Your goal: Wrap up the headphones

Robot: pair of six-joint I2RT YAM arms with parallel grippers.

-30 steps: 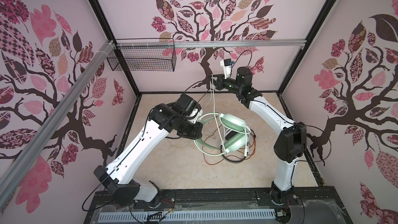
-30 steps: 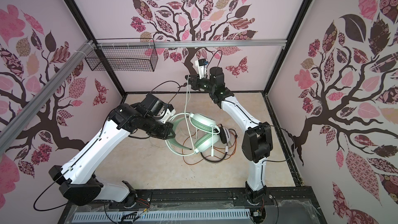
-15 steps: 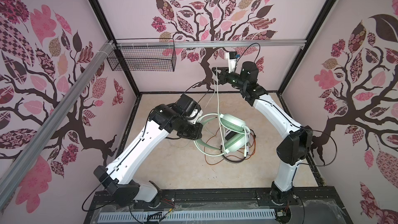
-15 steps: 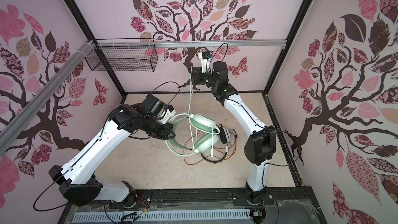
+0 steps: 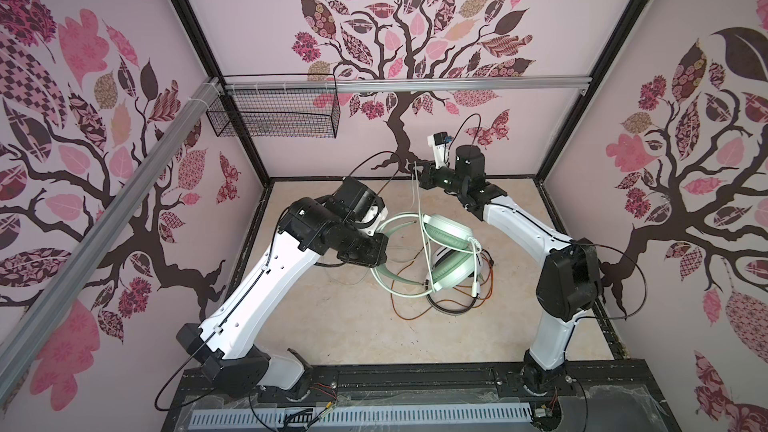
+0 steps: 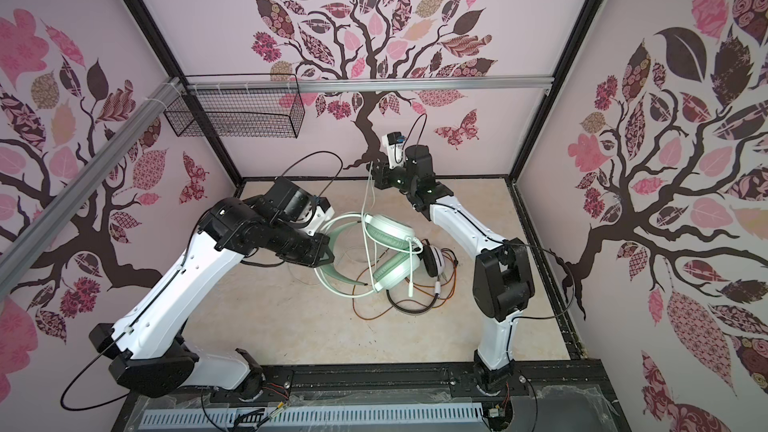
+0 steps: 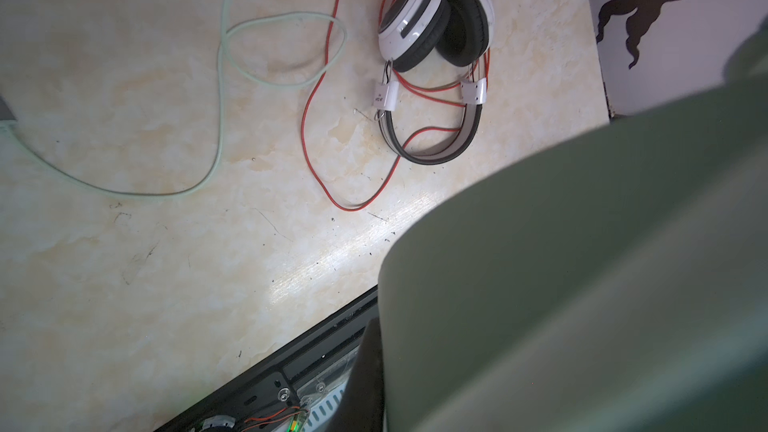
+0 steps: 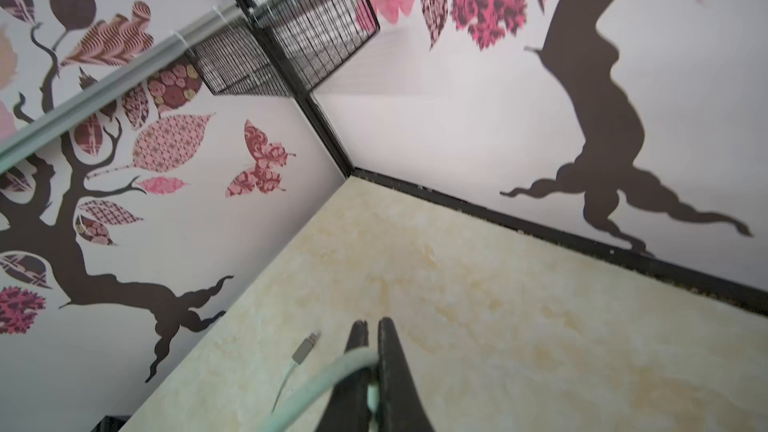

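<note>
Watching this thing go: compared with half a second back, the right claw (image 5: 415, 168) (image 6: 371, 168) has dropped down again from its high point, to clearly below where it was a second ago, and it's still pinched shut on the pale green cord (image 8: 332, 371) (image 5: 420, 209), which runs from it down to the cups. The left arm has barely budged, and its left claw (image 5: 379, 252) (image 6: 327, 257) is still clamped on the band of the mint-green headphones (image 5: 448, 235) (image 6: 388, 232), holding them over the middle of the counter (image 5: 332, 326). That pair is chunky, with pale padded cups. More of its cord lies in loose loops on the counter (image 7: 219, 118), and a grey plug (image 8: 305, 347) lies there too, well away from the right claw. The white-and-black headphones (image 7: 432, 31) (image 6: 434, 260) lie flat right behind the mint pair, thin dark band, with their orange-red cord (image 7: 306, 122) sprawled around them in a messy tangle. Count-wise: two pairs of headphones, two cords, two arms, one wire basket (image 5: 274, 118) on the back wall.
</note>
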